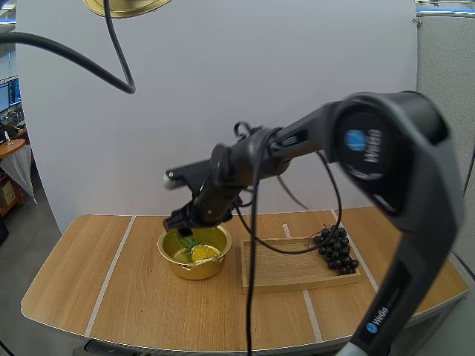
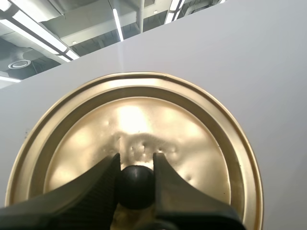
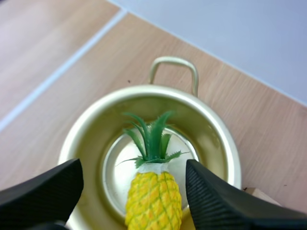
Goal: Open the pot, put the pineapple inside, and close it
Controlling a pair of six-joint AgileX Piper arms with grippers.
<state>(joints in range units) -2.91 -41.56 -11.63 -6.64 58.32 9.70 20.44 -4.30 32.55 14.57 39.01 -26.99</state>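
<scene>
High view: the right arm stretches from the right edge of the frame to the lower centre, where its end effector [image 1: 182, 220] hangs just over an open gold pot [image 1: 197, 268] on the wooden worktop [image 1: 111, 297]. The pineapple [image 1: 204, 253] lies inside the pot. At the top edge, left of centre, the gold lid [image 1: 126, 6] is held high above the worktop. To the right of the pot, a wooden tray [image 1: 289, 278] carries dark grapes [image 1: 338, 248] at its right end.

Right wrist view: the right end effector is released, its fingers standing wide on either side of the pineapple, whose green crown points toward the pot's far handle.

Left wrist view: the left end effector [image 2: 135, 160] is clenched on the lid's small black knob [image 2: 136, 187].

Likely risks: the spread fingers sit close to the fruit, so a careless lift could catch it or nudge the pot. The lid has a long way to come down, and if it descends while the right arm is over the pot, the two could collide. A round knob gives a small grip, so the lid might tilt or slip and land off the rim. Leaves rising above the rim could stop it seating.

Writing: the right arm carries a round blue logo and white lettering that seems to read "WidGo", though not with certainty.
</scene>
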